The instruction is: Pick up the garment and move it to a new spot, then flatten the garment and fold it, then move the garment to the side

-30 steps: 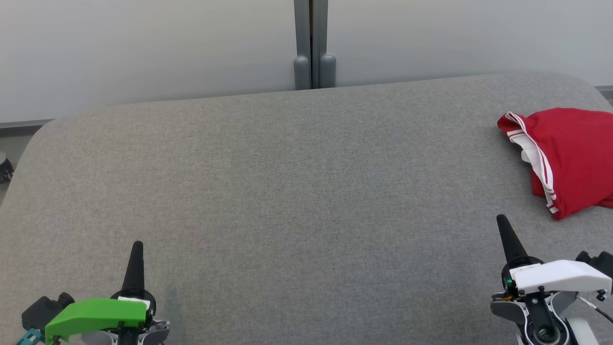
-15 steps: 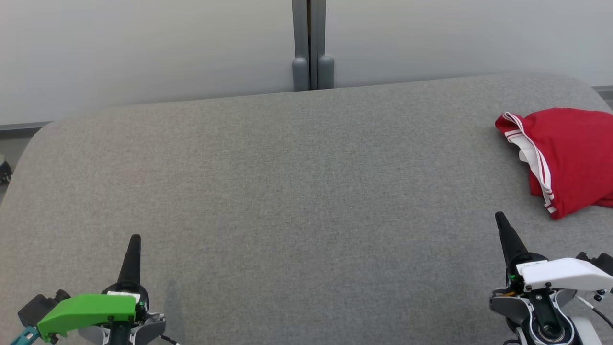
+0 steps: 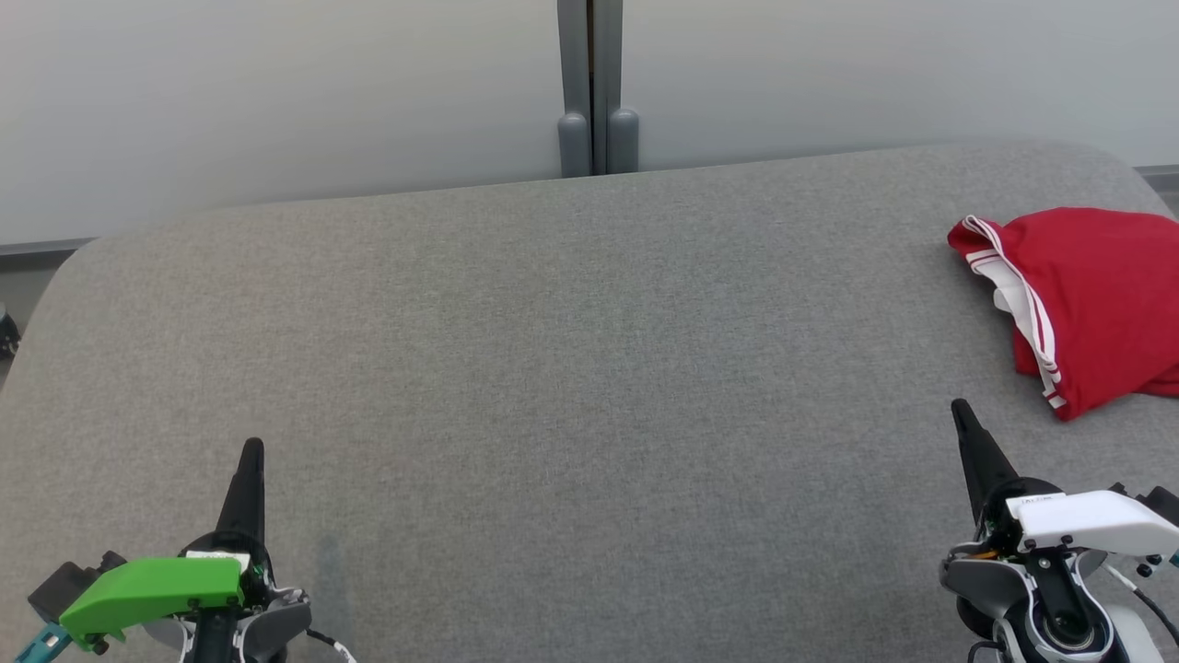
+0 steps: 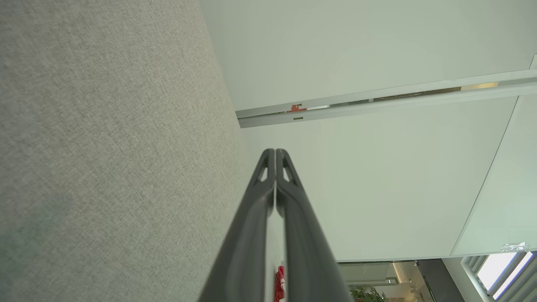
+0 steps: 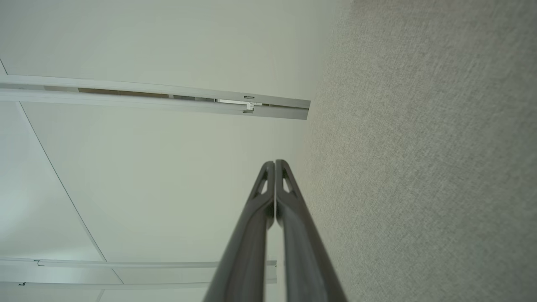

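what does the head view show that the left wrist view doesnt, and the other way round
Head view adds: the right gripper with its white cover, shut, apart from the folded red garment with white stripes lying at the right end of the surface.
Left wrist view adds: a green plant and a bright window past the pale wall.
Shared: the grey fabric surface, the shut left gripper, and the garment, which in the wrist view is just a red sliver seen past the fingers.

Bright, even light, faint shadows, sharp focus, wide-angle stretch in wrist views.
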Available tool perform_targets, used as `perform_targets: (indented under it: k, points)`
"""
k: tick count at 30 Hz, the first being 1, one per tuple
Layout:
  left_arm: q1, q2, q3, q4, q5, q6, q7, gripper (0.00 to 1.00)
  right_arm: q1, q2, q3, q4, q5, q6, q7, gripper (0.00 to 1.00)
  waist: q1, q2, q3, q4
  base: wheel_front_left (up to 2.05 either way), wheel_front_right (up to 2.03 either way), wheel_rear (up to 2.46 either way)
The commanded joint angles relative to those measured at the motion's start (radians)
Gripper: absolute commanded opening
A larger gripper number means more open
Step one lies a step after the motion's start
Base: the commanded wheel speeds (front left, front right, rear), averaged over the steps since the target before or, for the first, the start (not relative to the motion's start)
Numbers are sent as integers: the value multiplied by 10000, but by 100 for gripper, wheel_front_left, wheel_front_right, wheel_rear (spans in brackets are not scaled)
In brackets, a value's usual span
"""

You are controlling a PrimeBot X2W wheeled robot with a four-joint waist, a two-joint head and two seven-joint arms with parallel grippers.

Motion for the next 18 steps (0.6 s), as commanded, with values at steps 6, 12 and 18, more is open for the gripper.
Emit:
perform_targets:
  k: [6,12,18]
  points:
    - [-278,77,97,5,-554,-92,156,0,-191,-1,-53,8,606,4,174,0,0,0,-16,-22,0,0,0]
    - [-314,74,162,20,-932,-128,271,0,-221,9,-78,19,1048,4,276,0,0,0,-31,-43,0,0,0]
    - [-384,70,220,32,-1284,-149,382,0,-234,18,-100,29,1454,4,378,0,0,0,-46,-64,0,0,0]
